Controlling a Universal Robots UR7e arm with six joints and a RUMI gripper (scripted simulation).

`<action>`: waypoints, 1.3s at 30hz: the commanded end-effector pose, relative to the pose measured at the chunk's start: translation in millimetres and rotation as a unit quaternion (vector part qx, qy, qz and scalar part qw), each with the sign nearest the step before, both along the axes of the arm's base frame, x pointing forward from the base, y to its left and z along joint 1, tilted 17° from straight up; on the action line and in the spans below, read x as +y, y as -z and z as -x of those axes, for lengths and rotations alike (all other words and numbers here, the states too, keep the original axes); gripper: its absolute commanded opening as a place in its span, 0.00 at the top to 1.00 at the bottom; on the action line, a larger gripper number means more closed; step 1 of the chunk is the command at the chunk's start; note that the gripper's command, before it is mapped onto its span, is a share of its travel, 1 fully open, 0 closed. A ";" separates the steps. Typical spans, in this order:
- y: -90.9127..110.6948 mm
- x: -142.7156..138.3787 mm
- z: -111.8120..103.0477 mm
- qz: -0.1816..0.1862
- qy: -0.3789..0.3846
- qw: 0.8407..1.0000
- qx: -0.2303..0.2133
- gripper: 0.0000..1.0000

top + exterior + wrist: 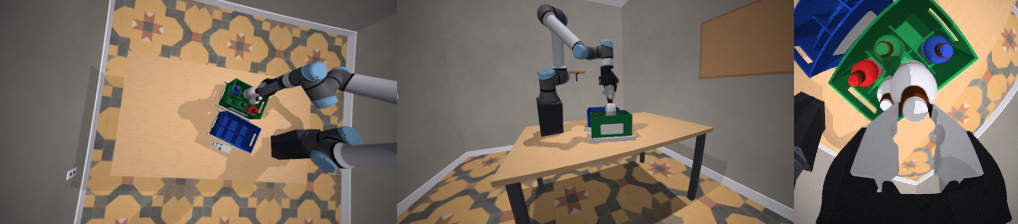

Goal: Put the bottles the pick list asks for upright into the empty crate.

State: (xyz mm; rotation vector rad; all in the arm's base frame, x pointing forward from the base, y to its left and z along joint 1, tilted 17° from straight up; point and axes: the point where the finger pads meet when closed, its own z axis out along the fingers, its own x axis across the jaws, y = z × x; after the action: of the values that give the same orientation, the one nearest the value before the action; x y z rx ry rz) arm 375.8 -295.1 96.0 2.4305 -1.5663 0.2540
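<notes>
Gripper (914, 111) clamped on white bottle (913, 80) above green crate (229, 97) (red, green, blue, white btls inside); blue crate (255, 137) holds nothing.

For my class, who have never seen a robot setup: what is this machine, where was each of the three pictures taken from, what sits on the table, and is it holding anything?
The machine is a single jointed robot arm bolted to a black pedestal on a wooden table. One picture looks straight down from the ceiling, one from across the room, and one from a camera on the arm's wrist, looking past its jaws.

On the table stand a green crate with bottles in it, an empty blue crate beside it, and a paper pick list next to the blue one. In the green crate you can see bottles with red, green and blue labels.

The gripper is shut on the neck of a white-labelled bottle, held upright and partly above the green crate's rim.
</notes>
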 end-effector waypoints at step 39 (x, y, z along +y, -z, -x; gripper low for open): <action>-52.0 15.4 0.6 0.001 0.000 1.000 -0.001 1.00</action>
State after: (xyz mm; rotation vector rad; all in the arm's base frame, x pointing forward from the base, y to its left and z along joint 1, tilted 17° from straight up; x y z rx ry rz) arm 374.9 -279.7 146.6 2.4305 -1.5664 0.2539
